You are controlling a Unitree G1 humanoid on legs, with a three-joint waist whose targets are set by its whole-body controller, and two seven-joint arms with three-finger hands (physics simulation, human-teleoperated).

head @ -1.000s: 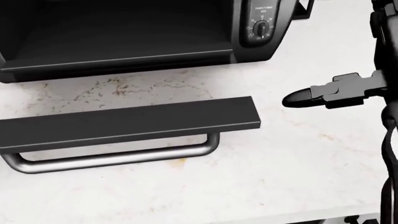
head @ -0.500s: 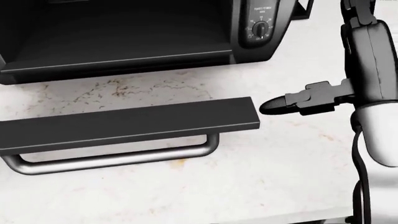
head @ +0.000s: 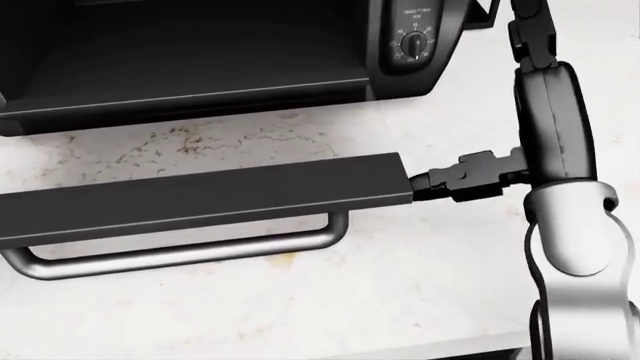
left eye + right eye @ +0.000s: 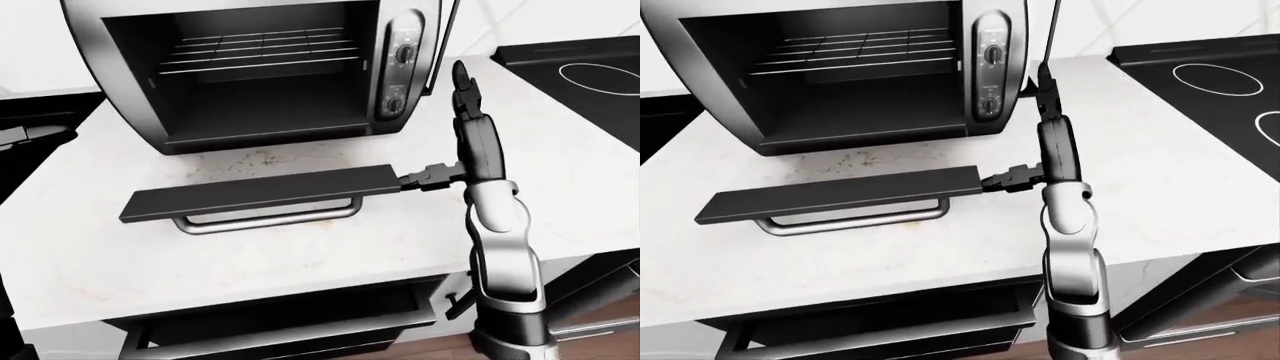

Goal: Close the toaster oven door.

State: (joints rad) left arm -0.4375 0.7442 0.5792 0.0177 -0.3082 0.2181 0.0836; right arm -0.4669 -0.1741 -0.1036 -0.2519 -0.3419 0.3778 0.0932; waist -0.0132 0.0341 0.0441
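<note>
While its other dark fingers stretch straight up toward the top of the views, spread open and gripping nothing, the right robot hand (image 3: 470, 178) puts one sideways fingertip (image 3: 425, 182) against the right end of the flat black toaster oven door (image 3: 200, 199). That door lies fully lowered above the white speckled worktop (image 4: 300, 247), its curved steel handle (image 4: 265, 219) toward the near edge. Beyond stands the silver toaster oven (image 4: 270, 67), cavity open, toward the worktop's far edge.

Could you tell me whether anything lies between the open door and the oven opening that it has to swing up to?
Nothing visible does. The door lies flat, open over the counter, and the strip between it and the oven opening is bare. The right hand has one finger against the door's right end, clear of the swing path.
</note>
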